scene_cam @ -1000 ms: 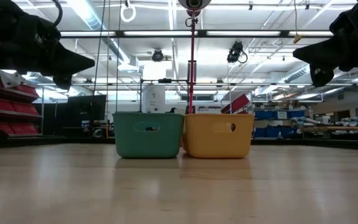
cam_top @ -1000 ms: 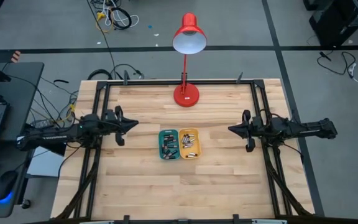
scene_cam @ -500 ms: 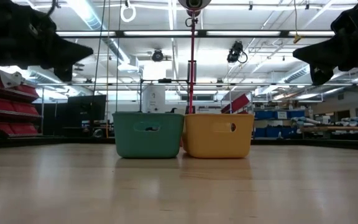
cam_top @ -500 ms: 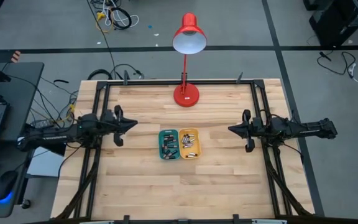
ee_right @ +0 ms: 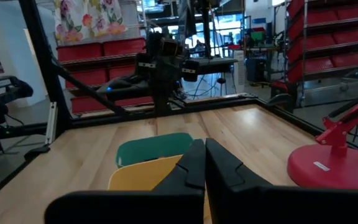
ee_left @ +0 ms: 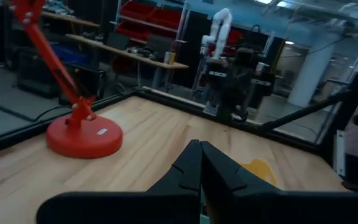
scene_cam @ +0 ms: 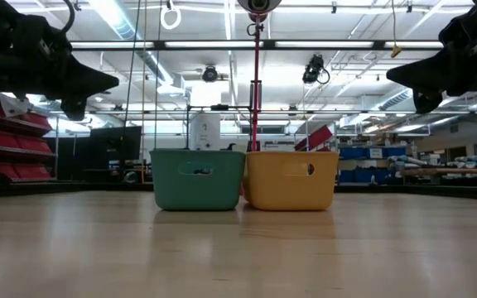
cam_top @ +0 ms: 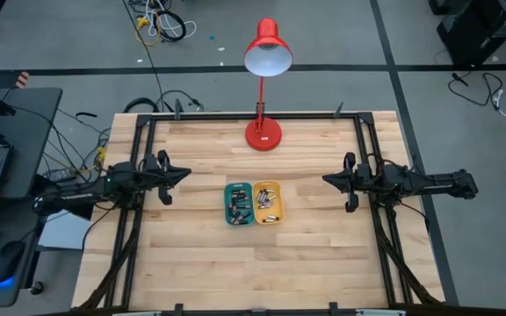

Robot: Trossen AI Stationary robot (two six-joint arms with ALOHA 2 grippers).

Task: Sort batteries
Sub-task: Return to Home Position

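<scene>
Okay, batteries (cam_top: 239, 208) lie in two small bins at the table's centre, some in the teal bin (cam_top: 227, 204) and some in the yellow bin (cam_top: 280, 204) touching it on the right. They are too small to tell apart by type. No battery shows loose on the wooden table (cam_top: 200, 263). Left gripper (cam_top: 185, 173) hangs above the table left of the bins, well apart from them, tip pointing right; its fingers are pressed together with nothing between them. Right gripper (cam_top: 326, 182) mirrors it on the right side, tip pointing left, fingers also closed together and empty. Red desk lamp (cam_top: 263, 134) stands at the far edge, behind the bins.
</scene>
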